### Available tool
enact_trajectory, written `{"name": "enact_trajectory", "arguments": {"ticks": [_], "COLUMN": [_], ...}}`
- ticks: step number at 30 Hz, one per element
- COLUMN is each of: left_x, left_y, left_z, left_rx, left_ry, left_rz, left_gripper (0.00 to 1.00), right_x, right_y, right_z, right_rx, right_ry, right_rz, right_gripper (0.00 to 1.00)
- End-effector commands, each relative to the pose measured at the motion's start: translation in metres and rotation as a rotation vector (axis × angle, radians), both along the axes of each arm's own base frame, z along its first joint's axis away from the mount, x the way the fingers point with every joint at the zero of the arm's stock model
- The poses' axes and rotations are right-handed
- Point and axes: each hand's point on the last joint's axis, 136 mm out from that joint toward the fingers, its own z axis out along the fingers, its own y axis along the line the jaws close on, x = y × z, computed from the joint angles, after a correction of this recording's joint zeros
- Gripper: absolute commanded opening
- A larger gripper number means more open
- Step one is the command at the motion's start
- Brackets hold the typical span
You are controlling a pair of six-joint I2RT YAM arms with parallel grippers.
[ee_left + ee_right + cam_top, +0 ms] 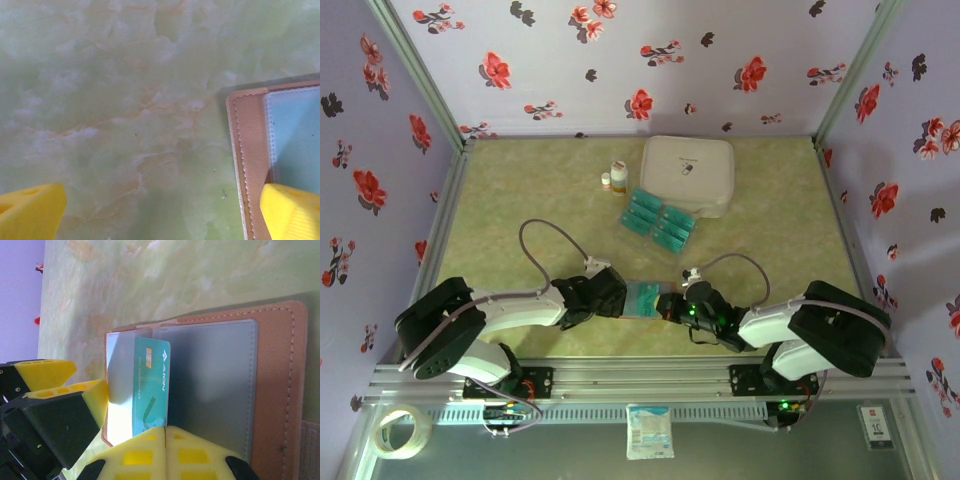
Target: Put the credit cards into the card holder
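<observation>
The card holder (642, 298) lies open on the table between my two grippers, brown outside (272, 390), with pale clear sleeves inside. My right gripper (165, 432) is shut on the edge of one teal credit card (150, 385), which is at the holder's left sleeve. My left gripper (162, 215) is open; one yellow finger (292, 212) rests on the holder's (250, 150) edge, the other sits over bare table. That finger (92, 395) touches the holder's left rim in the right wrist view. In the top view the left gripper (620, 294) and right gripper (667, 304) flank the holder. More credit cards (660, 222) lie further back.
A clear tray (628, 222) holds the other cards at mid-table. Behind it stands a large white zipped case (688, 172). Two small bottles (617, 175) stand left of the case. Flowered walls close in three sides.
</observation>
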Motion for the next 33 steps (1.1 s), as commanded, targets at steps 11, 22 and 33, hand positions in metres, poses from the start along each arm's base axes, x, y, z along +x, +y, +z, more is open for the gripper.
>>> {"name": "enact_trajectory", "arguments": {"ticks": [11,22,33], "left_x": [-0.009,-0.009,-0.010], "left_y": [0.016,0.017,0.018], "left_z": [-0.007,-0.009,-0.009], "left_rx": [0.066,0.070,0.069], "left_ry": [0.016,0.018,0.018], "left_rz": [0.001,0.002,0.003], "left_gripper": [1.00,1.00,1.00], "right_x": [-0.007,-0.006,-0.005], "right_y": [-0.008,-0.002,0.008], "right_z": [-0.019,-0.021,-0.024], "right_rx": [-0.047,-0.050,-0.037], "right_ry": [0.033,0.038,0.045], "right_rz": [-0.023,-0.009,0.009], "right_gripper": [0.00,0.00,0.00]}}
